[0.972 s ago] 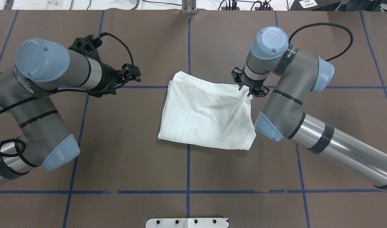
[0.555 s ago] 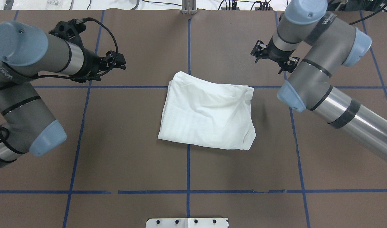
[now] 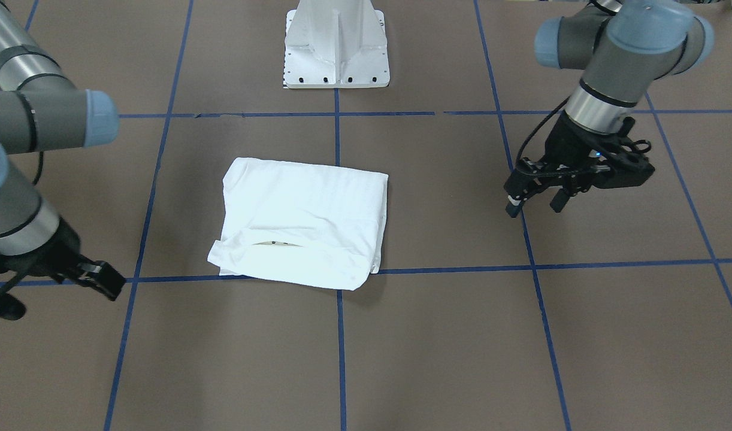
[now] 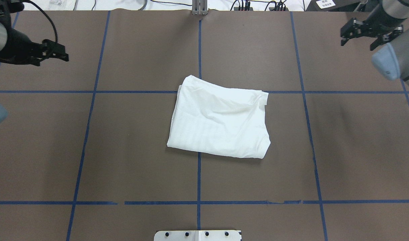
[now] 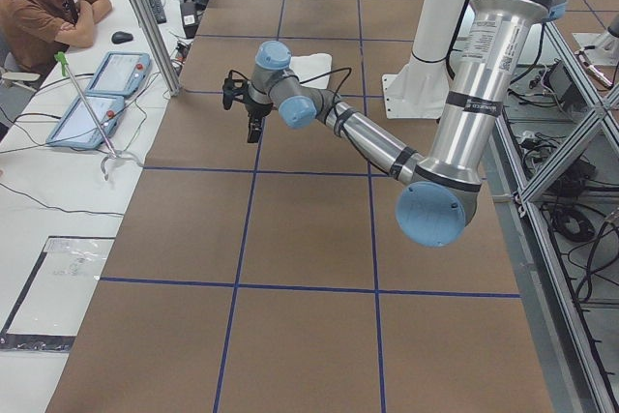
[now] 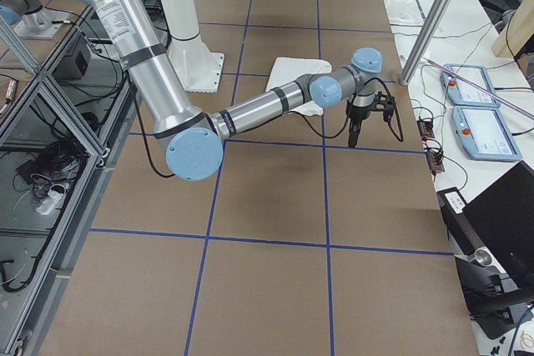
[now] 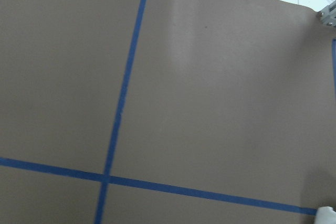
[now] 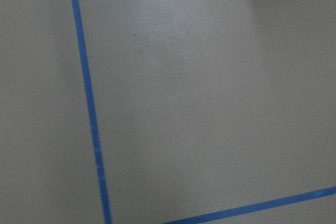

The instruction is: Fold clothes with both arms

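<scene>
As the shirt [image 4: 219, 122] lies folded, your left end effector [image 3: 534, 208] and right end effector [image 4: 358, 42] gape empty — well clear. Likely sparing the fold.

- the shirt [image 3: 303, 218] is hiding whatever's inside its folds; a dark speck [image 3: 274, 243] is peeking out of a slit, too tiny to tell what
- the right tool [image 3: 54, 296] is getting clipped by the front view's left edge
- the left arm [image 5: 319, 113] is covering most of the shirt in the left side view
- the white base [image 4: 197, 235] is getting chopped by the overhead's bottom edge
</scene>
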`<state>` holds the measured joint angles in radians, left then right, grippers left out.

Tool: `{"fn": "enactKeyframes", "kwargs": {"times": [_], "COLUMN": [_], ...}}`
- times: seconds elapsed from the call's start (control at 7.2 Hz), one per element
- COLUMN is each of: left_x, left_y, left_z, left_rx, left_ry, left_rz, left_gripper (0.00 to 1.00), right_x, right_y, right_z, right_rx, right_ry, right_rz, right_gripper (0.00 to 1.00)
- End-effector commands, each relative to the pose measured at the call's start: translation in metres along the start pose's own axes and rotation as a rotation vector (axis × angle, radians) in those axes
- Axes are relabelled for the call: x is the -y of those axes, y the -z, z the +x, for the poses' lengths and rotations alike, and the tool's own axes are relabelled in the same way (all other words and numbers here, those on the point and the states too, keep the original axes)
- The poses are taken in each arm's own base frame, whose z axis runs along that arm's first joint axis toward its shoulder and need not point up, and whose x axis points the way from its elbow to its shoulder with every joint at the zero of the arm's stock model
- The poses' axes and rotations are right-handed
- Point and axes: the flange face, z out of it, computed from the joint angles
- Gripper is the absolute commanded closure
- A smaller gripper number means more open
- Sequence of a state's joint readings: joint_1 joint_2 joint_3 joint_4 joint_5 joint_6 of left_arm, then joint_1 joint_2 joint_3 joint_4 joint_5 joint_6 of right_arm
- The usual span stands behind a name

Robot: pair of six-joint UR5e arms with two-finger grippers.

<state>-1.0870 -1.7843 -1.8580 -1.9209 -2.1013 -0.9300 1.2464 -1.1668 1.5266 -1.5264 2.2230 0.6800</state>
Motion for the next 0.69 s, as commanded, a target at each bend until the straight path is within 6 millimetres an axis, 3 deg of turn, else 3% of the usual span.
{"fn": "enactKeyframes", "kwargs": {"times": [0.0,0.28,0.56], "left_x": [0.001,-0.021,-0.041], "left_y": [0.037,0.062,0.077], "left_z": [-0.112,-0.2,-0.266], "left_rx": [0.039,0.087,0.145], "left_ry": [-0.2,-0.353,-0.444], "left_rz": [-0.026,-0.05,-0.078], "left_gripper": [0.01,0.01,0.01], "right_x": [-0.012,-0.041,-0.077], "right_y": [0.007,0.009,0.017], "right_z": [0.137,0.238,0.307], "right_rx": [0.016,0.014,0.013], "right_ry": [0.126,0.234,0.289], "right_rz": [-0.038,-0.051,-0.042], "right_gripper": [0.0,0.0,0.0]}}
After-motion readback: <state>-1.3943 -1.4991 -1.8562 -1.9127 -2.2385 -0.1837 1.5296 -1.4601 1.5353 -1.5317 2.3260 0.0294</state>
